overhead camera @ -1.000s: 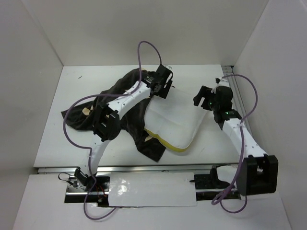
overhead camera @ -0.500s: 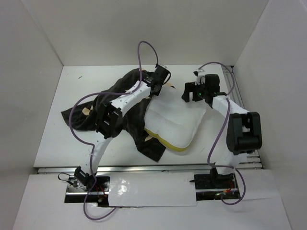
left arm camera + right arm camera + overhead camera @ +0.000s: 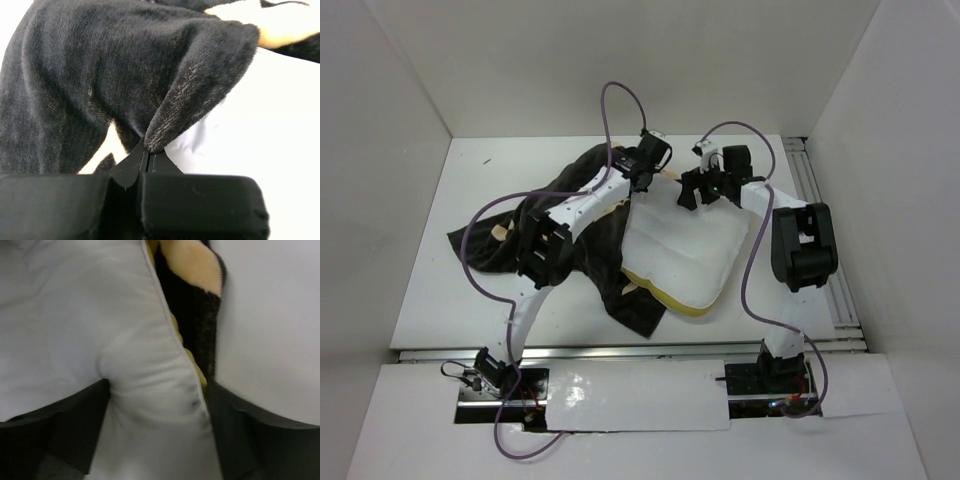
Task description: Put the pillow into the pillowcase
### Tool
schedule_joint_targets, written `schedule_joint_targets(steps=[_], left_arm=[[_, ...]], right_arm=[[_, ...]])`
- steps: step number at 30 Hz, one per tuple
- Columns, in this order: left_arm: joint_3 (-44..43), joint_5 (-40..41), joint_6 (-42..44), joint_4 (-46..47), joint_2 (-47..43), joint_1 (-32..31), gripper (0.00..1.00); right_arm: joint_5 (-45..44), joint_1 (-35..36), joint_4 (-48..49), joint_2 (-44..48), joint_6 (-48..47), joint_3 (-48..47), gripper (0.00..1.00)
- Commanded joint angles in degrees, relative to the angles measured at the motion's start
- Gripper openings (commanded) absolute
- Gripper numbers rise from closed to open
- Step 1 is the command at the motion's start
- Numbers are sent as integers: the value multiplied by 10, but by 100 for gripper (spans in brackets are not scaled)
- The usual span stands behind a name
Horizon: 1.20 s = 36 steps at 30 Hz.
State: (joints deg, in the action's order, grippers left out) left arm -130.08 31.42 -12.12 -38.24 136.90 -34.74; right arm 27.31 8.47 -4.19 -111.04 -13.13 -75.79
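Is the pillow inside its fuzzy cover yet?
Not yet, it is mostly out. The white pillow lies bare on the table, with the dark pillowcase bunched along its left side.

pillowcase: dark plush cloth, short fuzzy nap
pillow: smooth matt white cloth, yellow piping
left end effector: matt black plastic
bench: smooth, matt white

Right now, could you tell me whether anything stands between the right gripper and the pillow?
Nothing visible does. The open right gripper straddles the far edge of the pillow, with white fabric bulging between its jaws. The pillowcase lies just beside that edge, its hem pinched in the shut left gripper.
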Motion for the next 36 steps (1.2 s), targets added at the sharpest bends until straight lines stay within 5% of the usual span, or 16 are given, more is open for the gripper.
schedule_joint_targets(steps=[1,3,4,5,7,8,16,22,31,36], left_arm=[[0,-14,3,40,-53,5,0],[0,-22,9,54,-60,-1,0],[0,-28,9,55,-70,-1,0],[7,-29,17,64,-76,-7,0],[7,-36,22,70,-89,-12,0],[7,-43,22,70,-103,-17,0],[76,-61,11,70,-233,-55,0],[93,-25,11,48,-296,-110,0],[157,-66,25,71,-391,-242,0],[171,-144,14,62,-412,-298,0]], right_arm=[[95,4,-53,-64,-35,-56,79],[135,15,-168,-118,-69,-107,61],[136,29,-198,-133,-92,-153,42],[125,37,-215,-145,-92,-168,34],[85,50,-194,-142,-62,-176,4],[41,62,-168,-127,-48,-150,0],[-103,140,89,225,55,90,0],[-178,215,175,470,77,212,0],[-210,265,254,508,103,294,0],[-245,300,411,477,153,372,0]])
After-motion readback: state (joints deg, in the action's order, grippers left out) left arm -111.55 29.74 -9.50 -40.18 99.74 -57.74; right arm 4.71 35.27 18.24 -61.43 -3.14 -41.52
